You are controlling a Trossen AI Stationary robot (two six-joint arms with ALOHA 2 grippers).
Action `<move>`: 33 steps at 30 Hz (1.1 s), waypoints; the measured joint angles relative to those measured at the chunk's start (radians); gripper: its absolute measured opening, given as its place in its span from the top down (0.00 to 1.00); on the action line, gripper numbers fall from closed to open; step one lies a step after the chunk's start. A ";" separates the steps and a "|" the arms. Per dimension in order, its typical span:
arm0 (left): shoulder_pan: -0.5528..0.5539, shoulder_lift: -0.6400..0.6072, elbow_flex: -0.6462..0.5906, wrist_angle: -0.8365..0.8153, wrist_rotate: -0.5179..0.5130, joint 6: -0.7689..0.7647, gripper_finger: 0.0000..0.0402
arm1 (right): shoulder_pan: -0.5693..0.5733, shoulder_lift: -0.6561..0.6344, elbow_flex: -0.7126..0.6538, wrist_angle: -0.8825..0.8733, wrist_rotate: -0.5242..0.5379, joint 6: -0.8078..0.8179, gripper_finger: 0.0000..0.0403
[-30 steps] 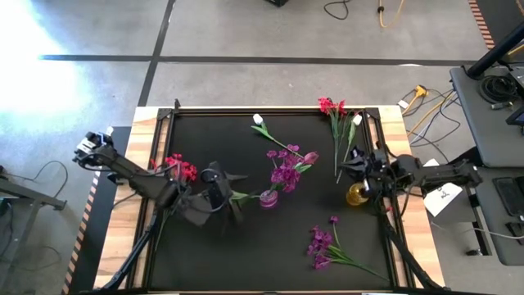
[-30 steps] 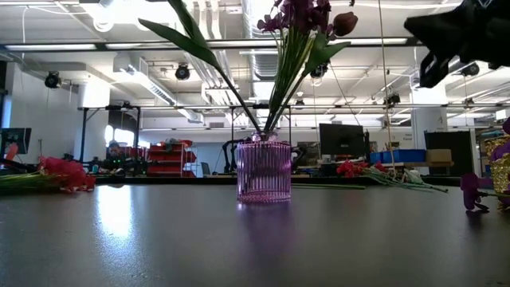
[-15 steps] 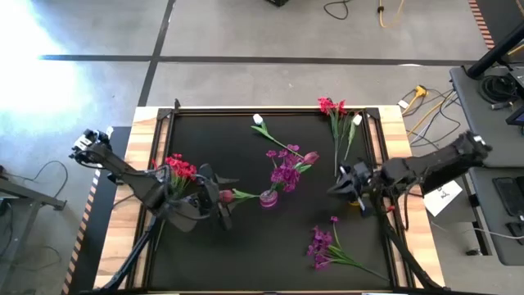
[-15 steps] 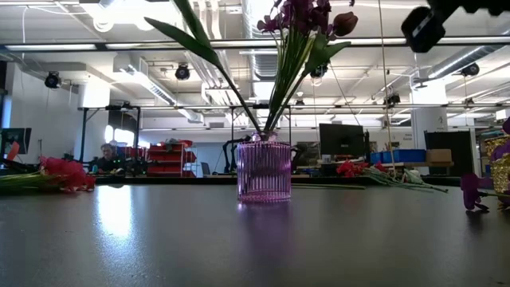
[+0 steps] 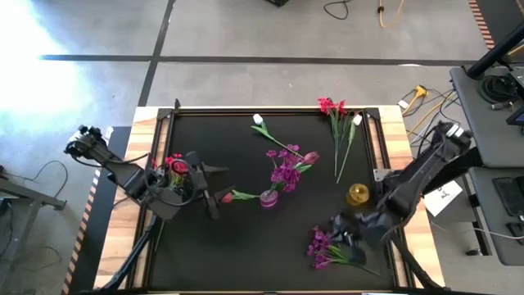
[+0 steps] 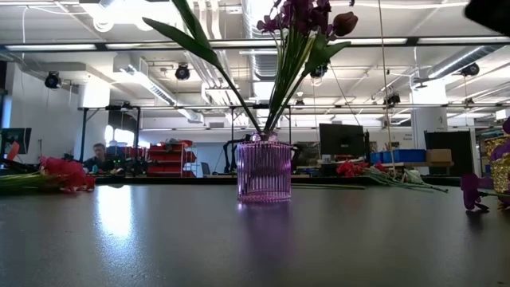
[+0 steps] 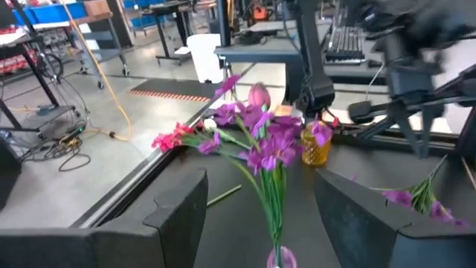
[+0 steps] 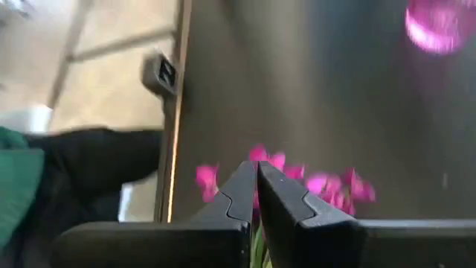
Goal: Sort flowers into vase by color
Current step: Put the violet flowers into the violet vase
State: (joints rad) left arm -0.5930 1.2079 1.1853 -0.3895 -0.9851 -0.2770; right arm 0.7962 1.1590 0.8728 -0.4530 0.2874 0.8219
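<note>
Now the right arm reaches low across the near right of the table (image 5: 246, 262), and its right gripper (image 5: 337, 238), fingers pressed together and empty, hangs just beside the loose purple sprig (image 5: 321, 246). That sprig lies flat, blooms toward the table's middle, stem trailing off to the near right corner. My call: the fingers must part before any pick. Mid-table, the pink vase (image 5: 268, 198) already carries purple flowers (image 5: 284, 172). The left gripper (image 5: 209, 184), fingers wide apart, waits over by the red flowers (image 5: 174, 164).
</note>
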 joint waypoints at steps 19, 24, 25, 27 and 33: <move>-0.197 -0.007 -0.023 -0.426 0.034 -0.303 0.43 | 0.080 0.620 0.357 -0.482 -0.492 0.386 0.56; -0.329 -0.004 -0.059 -0.592 -0.046 -0.527 0.43 | 0.063 0.646 0.362 -0.477 -0.384 0.340 0.49; -0.354 -0.004 -0.072 -0.614 -0.060 -0.581 0.43 | 0.059 0.651 0.359 -0.477 -0.369 0.334 0.50; -0.393 -0.006 -0.110 -0.630 -0.081 -0.669 0.43 | 0.050 0.660 0.351 -0.478 -0.350 0.313 0.51; -0.448 0.002 -0.231 -0.624 -0.085 -0.902 0.43 | 0.025 0.701 0.352 -0.470 -0.346 0.271 0.65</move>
State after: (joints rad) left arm -1.0406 1.2099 0.9544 -1.0139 -1.0705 -1.1794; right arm 0.8209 1.8601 1.2243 -0.9235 -0.0584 1.0925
